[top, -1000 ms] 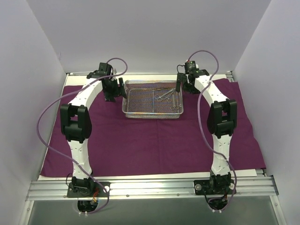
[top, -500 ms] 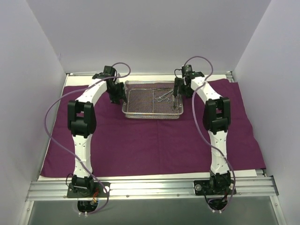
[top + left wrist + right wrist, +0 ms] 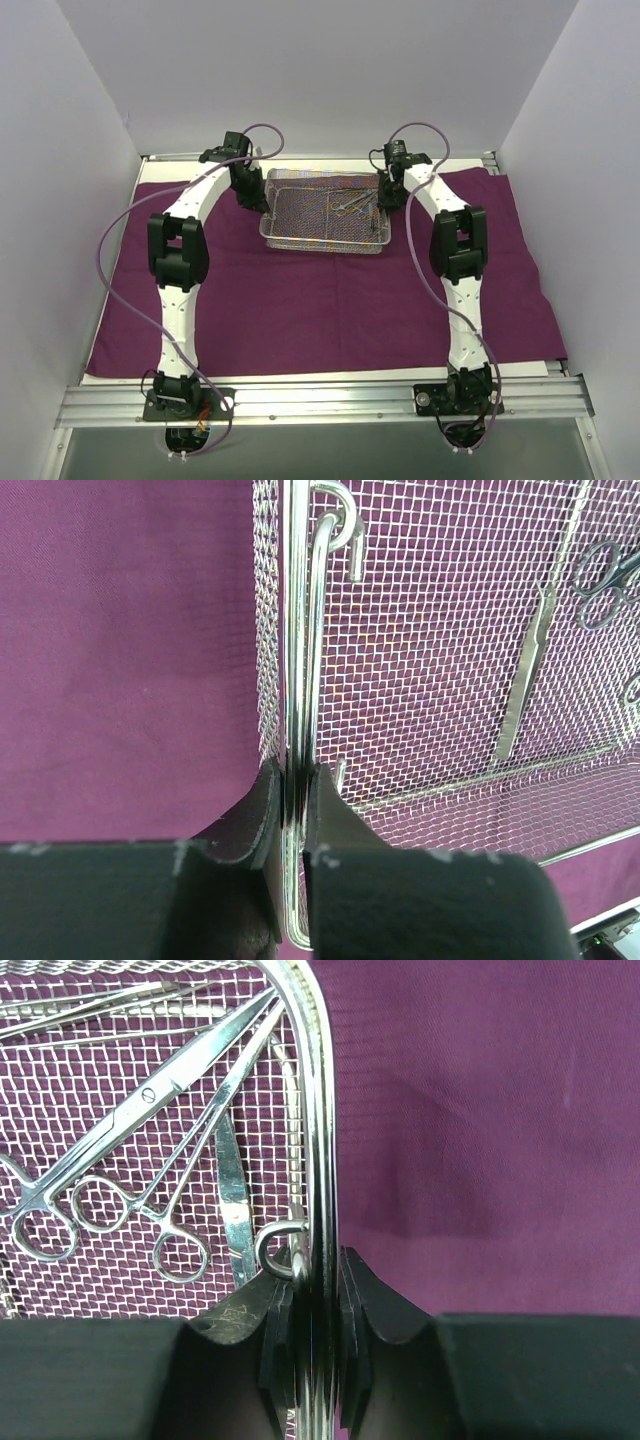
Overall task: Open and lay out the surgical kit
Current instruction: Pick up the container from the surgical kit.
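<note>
so the biggest thing here is the purple cloth wrap point(image 3: 320, 300), already opened out flat and covering nearly the whole worktop point(image 3: 320, 376), from the left edge to the right edge and down toward the near edge. Sitting on it, up by the middle of the far edge, is the wire-mesh tray point(image 3: 320, 243), long side running left to right. Both arms reach out to it, one at each short end. The left gripper point(image 3: 292, 780) is closed down tight on the rim wire at the tray's left end, fingers pinched with just the wire between them. The right gripper point(image 3: 313, 1280) is doing the same on the right end's rim, clamped right next to a small wire loop there. Can't tell from these views if the tray is actually off the cloth or just resting on it. Inside, the instruments are bunched toward the right half of the tray: a pair of scissors point(image 3: 148, 1097) lying diagonally with the ring handles pointing away from the rim, a second ring-handled tool crossing beside it, and a slim pair of tweezers point(image 3: 525, 680) lying on the mesh.
</note>
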